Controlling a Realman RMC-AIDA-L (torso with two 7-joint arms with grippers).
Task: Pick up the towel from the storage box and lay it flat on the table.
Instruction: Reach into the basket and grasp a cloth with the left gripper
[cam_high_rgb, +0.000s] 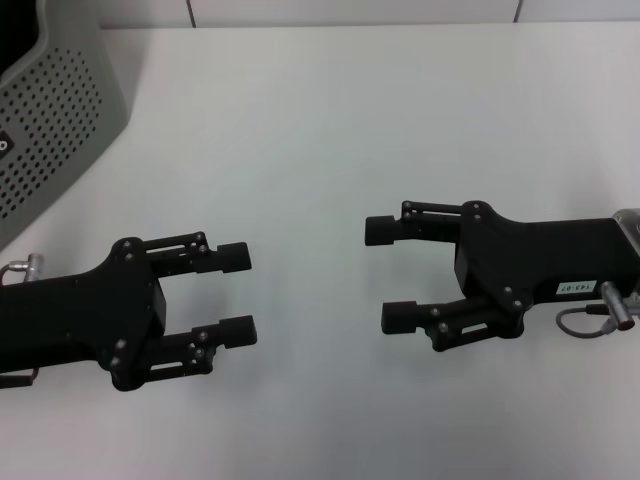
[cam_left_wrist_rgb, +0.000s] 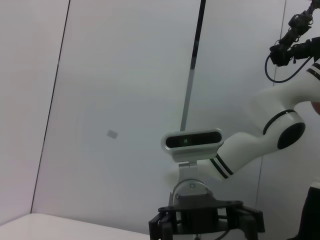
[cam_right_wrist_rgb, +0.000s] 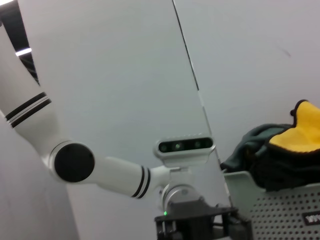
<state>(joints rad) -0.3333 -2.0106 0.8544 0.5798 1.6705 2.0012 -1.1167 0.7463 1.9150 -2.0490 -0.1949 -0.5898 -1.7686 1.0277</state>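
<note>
The towel (cam_right_wrist_rgb: 294, 140) shows only in the right wrist view, bunched up with yellow and dark grey-green folds sticking out of the top of the grey perforated storage box (cam_right_wrist_rgb: 280, 207). In the head view only a corner of the box (cam_high_rgb: 55, 110) shows at the far left, and the towel is out of view there. My left gripper (cam_high_rgb: 242, 295) and right gripper (cam_high_rgb: 388, 274) hover over the white table (cam_high_rgb: 320, 120), facing each other. Both are open and empty, well away from the box.
The right arm with its wrist camera (cam_left_wrist_rgb: 192, 140) shows in the left wrist view. The left arm with its wrist camera (cam_right_wrist_rgb: 182, 146) shows in the right wrist view. White wall panels stand behind.
</note>
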